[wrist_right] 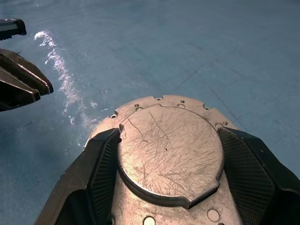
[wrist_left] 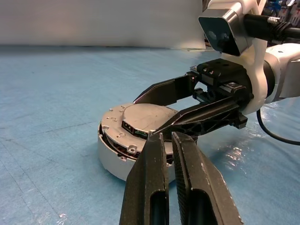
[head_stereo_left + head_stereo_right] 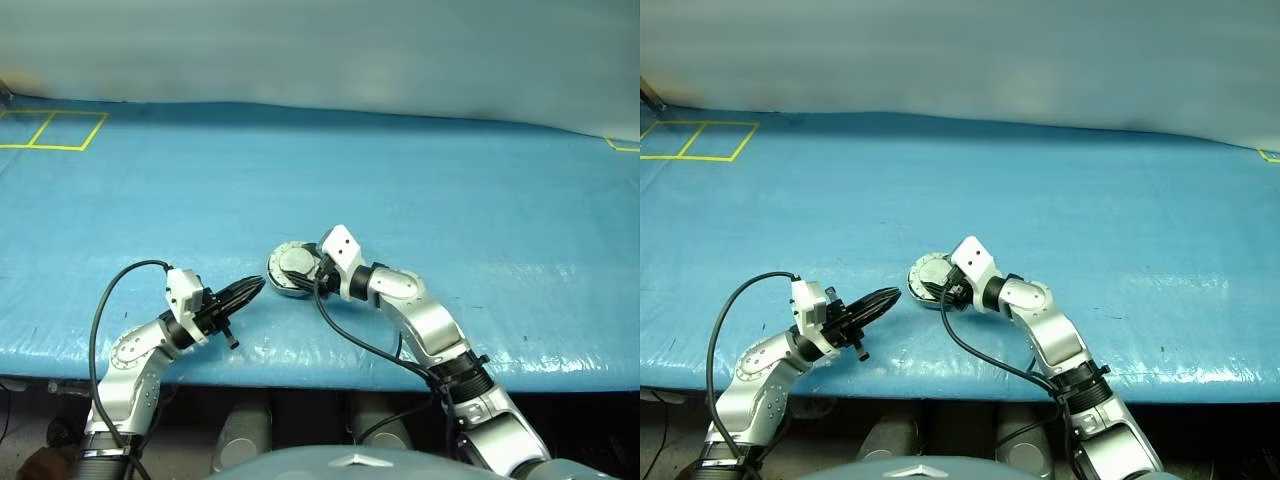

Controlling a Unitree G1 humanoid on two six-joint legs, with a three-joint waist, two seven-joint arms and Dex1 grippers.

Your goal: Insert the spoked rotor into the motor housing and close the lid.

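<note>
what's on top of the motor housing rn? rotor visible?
The lid lies closed on the motor housing, plain scratched face up. The right gripper straddles it, fingers open at either side. Whatever is inside is covered, so the rotor cannot be confirmed.

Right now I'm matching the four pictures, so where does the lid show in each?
Left eye: lid at centre, beside the right gripper.
Right eye: centre.
Left wrist: centre-left.
Right wrist: lower centre.
Shared landmark: blue table cover.
</note>
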